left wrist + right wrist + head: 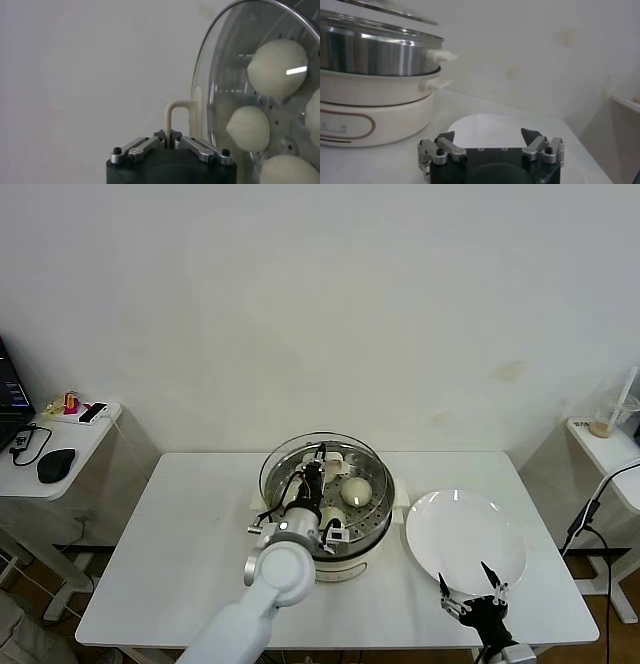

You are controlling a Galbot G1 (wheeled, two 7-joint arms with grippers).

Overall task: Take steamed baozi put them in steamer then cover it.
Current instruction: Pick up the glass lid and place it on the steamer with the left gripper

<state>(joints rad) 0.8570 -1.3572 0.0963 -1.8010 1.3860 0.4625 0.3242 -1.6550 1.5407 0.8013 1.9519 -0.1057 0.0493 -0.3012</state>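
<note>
The steamer (372, 524) stands at the table's middle, a shiny steel pot (375, 52) on a cream base (370, 115). My left gripper (318, 471) is shut on the cream handle (173, 111) of the clear glass cover (280, 459). It holds the cover just above the pot rim, slightly tilted (395, 12). Steamed baozi lie on the perforated tray under the glass (355, 489); four show through the cover in the left wrist view (277, 67). My right gripper (472, 594) is open and empty at the front right, by the white plate (465, 534).
The bare white plate (490, 127) lies right of the steamer. A side table (60, 454) with a mouse and small items stands at the left. Another side table with a cup (603, 424) and a cable (590, 509) stands at the right.
</note>
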